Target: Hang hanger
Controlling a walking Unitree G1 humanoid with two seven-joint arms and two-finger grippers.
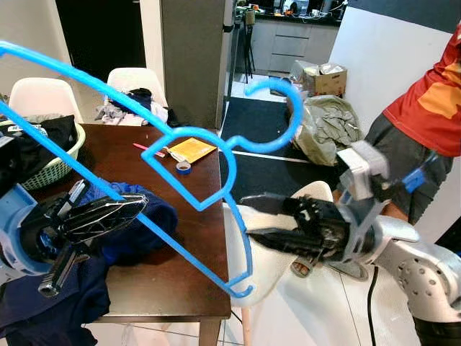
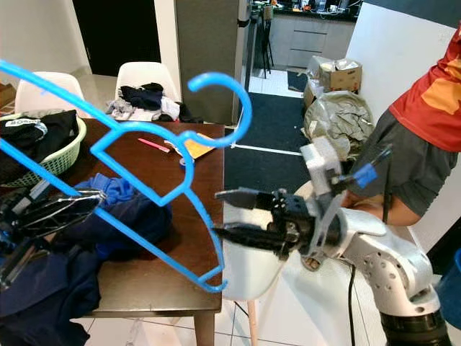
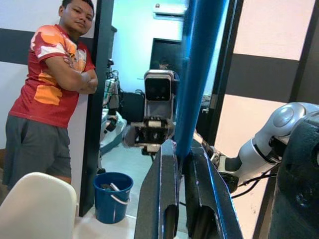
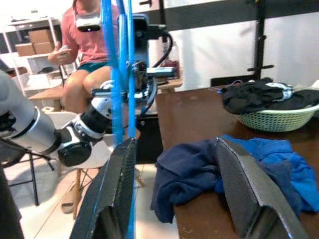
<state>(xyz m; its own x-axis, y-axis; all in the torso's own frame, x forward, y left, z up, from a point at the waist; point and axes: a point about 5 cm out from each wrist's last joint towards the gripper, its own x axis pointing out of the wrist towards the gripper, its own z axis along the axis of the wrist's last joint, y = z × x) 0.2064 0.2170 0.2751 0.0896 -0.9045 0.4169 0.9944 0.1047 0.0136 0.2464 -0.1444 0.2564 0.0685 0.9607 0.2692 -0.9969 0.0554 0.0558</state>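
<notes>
Blue hanger (image 1: 189, 162) clamped in left hand (image 1: 108, 213), lower left; right hand (image 1: 270, 223) spread, empty, centre right. Unhung; hanging remains.

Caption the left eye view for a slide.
Left gripper holds a blue plastic hanger above the dark wooden table; open right gripper moves beside it.

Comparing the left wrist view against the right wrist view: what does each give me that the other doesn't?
Left wrist alone: the left gripper with its fingers shut on the blue plastic hanger, a blue bucket on the floor, and a person in a red and orange shirt standing with arms folded.

Right wrist alone: the open right gripper, the dark wooden table, crumpled blue clothes and a green laundry basket.

Both: the hanger, and the opposite arm.
</notes>
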